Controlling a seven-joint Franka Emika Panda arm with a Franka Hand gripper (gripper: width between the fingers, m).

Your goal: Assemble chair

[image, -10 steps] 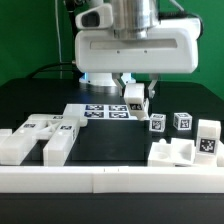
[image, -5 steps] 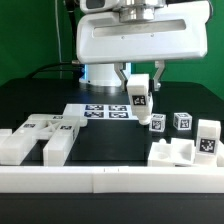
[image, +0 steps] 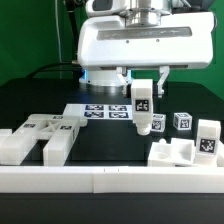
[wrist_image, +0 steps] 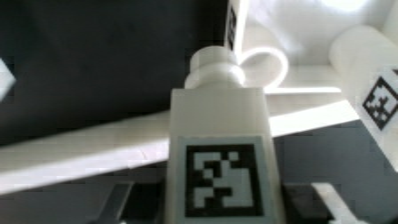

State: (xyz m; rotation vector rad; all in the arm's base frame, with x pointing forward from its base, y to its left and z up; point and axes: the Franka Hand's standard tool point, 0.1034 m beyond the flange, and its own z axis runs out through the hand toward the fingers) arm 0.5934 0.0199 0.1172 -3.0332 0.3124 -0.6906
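Gripper (image: 143, 87) jaws were narrow, clamped on the chair post (image: 143, 106). The post was upright, tag facing the exterior camera, at 3 o'clock of the marker board (image: 100, 112). Nearest tagged block (image: 158, 123) sat just beside it at 4 o'clock. Couldn't tell whether the post's foot touched the table.

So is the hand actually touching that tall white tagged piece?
Touching. The exterior view shows the hand clamped against both sides of the white piece.
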